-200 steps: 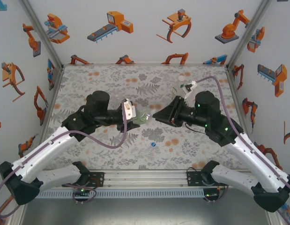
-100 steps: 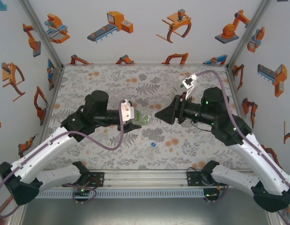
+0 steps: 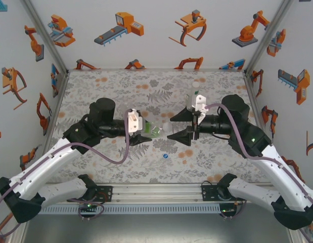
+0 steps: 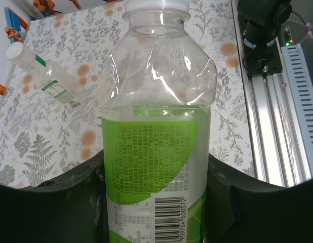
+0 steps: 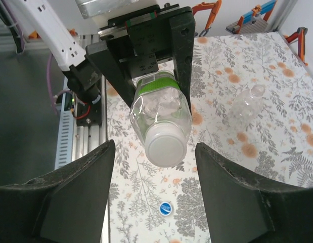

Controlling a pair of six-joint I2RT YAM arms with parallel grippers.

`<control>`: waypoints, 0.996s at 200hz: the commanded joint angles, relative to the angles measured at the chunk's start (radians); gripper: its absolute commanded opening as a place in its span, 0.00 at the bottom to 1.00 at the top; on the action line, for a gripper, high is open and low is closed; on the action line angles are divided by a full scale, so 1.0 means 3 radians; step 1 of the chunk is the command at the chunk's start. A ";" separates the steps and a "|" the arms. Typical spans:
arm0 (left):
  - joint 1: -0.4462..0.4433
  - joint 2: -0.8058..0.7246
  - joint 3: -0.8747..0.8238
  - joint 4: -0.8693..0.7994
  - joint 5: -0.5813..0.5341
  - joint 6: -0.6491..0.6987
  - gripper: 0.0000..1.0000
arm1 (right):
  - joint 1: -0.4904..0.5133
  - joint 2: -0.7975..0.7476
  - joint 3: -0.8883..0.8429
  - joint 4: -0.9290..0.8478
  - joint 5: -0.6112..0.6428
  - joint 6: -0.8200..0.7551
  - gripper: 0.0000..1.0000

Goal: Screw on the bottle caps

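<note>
The white cap [image 5: 166,148] sat on the neck of the green-label bottle [image 4: 155,152], square to the mouth and apparently seated. How far its thread had run down could not be told. The bottle was held lying level in the air over the middle of the bench [image 3: 95,91], a little toward the near edge. Its capped end pointed at the other arm, presumably so the cap could be met head-on and turned about the bottle's own axis.

The left claw [image 3: 145,132] was clamped on the bottle's labelled body, one finger on each side, which served to hold it against twisting. The right claw [image 3: 171,127] faced the cap with its fingers standing apart, one to each side and touching neither cap nor bottle. That stance suits closing on the cap for a turn.

A blue cap [image 5: 165,206] lay loose on the bench below the held bottle, near the middle of the near edge. A clear bottle [image 5: 250,104] stood upright beyond it; whether it was capped could not be told. A slim bottle [image 4: 45,76], already white-capped, stood toward the far right corner.
</note>
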 commanded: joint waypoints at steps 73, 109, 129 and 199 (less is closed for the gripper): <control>-0.0011 -0.0047 0.0122 -0.0025 0.0114 0.0041 0.00 | -0.0004 0.0022 -0.0100 0.0240 -0.0063 -0.0230 0.44; -0.0011 -0.0052 0.0124 -0.0028 0.0114 0.0043 0.00 | -0.0008 0.0027 -0.0131 0.0265 -0.0058 -0.0180 0.41; -0.0011 -0.0056 0.0119 -0.0029 0.0114 0.0043 0.00 | -0.0008 0.0018 -0.0147 0.0289 -0.0048 -0.0169 0.39; -0.0011 -0.0033 0.0129 -0.0020 0.0089 0.0031 0.00 | -0.0003 -0.0020 -0.0325 0.0720 0.0284 0.0808 0.00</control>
